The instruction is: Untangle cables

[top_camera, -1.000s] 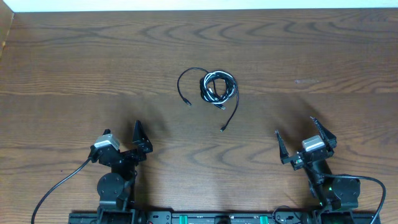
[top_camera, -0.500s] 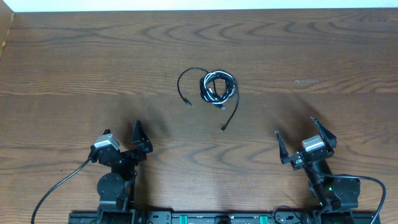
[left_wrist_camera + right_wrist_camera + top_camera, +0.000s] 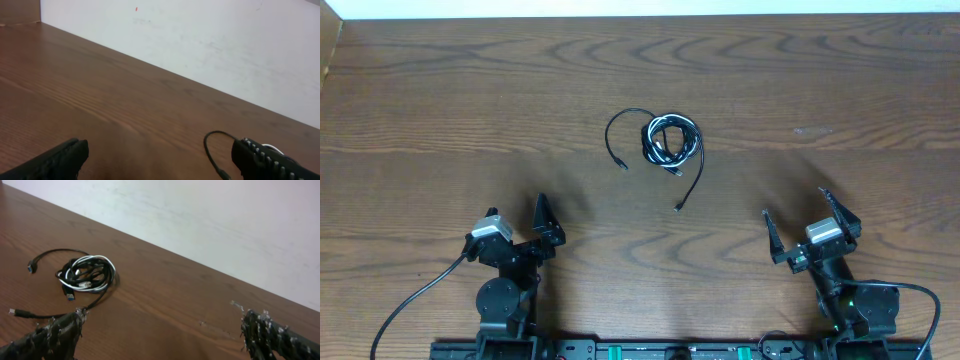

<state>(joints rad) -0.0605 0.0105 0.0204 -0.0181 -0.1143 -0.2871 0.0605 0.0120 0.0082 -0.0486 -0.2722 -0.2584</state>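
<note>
A thin black cable [image 3: 692, 178] and a shorter white cable [image 3: 665, 139] lie coiled together in one tangle near the table's middle. One black loop arcs out to the left [image 3: 612, 135]; a black tail runs down toward the front. The tangle shows in the right wrist view [image 3: 87, 273], and the black loop shows in the left wrist view [image 3: 210, 152]. My left gripper [image 3: 516, 232] is open and empty at the front left. My right gripper [image 3: 798, 224] is open and empty at the front right. Both are far from the cables.
The wooden table [image 3: 440, 110] has a white wall along its far edge [image 3: 200, 45]. Thick black arm wires run at the front left [image 3: 415, 295] and front right [image 3: 920, 300].
</note>
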